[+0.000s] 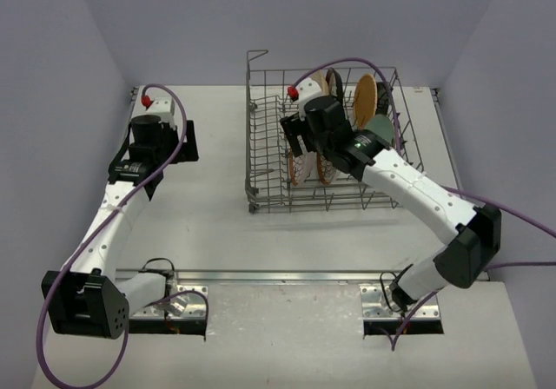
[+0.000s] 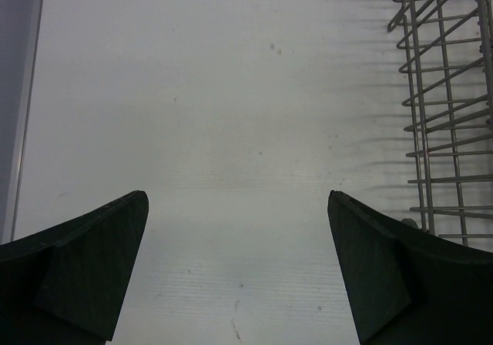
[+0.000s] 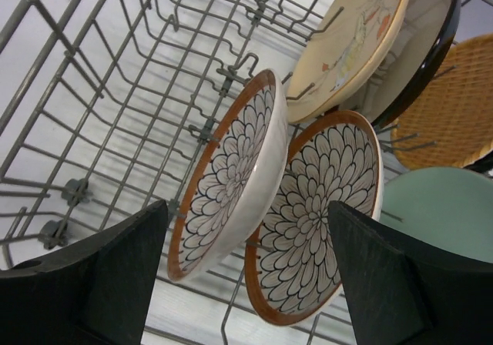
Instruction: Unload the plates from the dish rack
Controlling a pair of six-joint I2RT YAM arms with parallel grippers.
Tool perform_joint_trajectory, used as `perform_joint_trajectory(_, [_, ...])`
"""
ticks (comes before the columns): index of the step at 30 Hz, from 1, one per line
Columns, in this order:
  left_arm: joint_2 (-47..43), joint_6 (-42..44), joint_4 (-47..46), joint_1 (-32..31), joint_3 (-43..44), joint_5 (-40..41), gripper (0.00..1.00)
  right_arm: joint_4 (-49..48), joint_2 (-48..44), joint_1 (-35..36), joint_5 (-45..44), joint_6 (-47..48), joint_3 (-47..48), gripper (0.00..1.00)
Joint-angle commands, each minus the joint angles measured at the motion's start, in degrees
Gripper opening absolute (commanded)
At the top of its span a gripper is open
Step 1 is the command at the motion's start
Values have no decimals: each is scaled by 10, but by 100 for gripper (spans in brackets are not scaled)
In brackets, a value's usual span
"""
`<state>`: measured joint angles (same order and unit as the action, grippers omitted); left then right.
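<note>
The grey wire dish rack stands at the back middle of the table. Two white floral plates stand on edge between its tines. Behind them are a cream plate, a dark brown plate, an orange-tan plate and a mint green plate. My right gripper is open and empty over the rack, just above the two floral plates, touching neither. My left gripper is open and empty over bare table, left of the rack.
The white table runs left of and in front of the rack. Grey walls close in the back and both sides. A metal rail crosses the table's near edge by the arm bases. The rack's raised corner loop stands at its back left.
</note>
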<state>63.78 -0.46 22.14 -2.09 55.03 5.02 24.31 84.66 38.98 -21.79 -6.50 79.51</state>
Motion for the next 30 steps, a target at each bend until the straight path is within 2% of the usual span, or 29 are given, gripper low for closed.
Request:
perform_joint_trajectory(1, [-3, -16, -16, -2, 28, 28, 100, -41, 51, 30, -133, -24, 59, 83])
perform_joint_trajectory(7, [-9, -16, -16, -2, 22, 40, 100, 60, 162, 33, -224, -68, 161, 78])
perform_joint_trajectory(16, [-17, -15, -24, -2, 11, 43, 100, 72, 153, 31, -190, -114, 95, 79])
perform_joint_trajectory(22, [-20, -16, -22, -2, 11, 42, 100, 93, 142, 8, -114, -177, 49, 78])
perform_joint_trajectory(26, [-22, -17, -18, -2, 15, 32, 100, 93, 154, -7, -104, -192, 44, 73])
perform_joint_trajectory(30, [-21, -17, -17, -2, 17, 30, 100, 95, 167, -9, -106, -196, 57, 64])
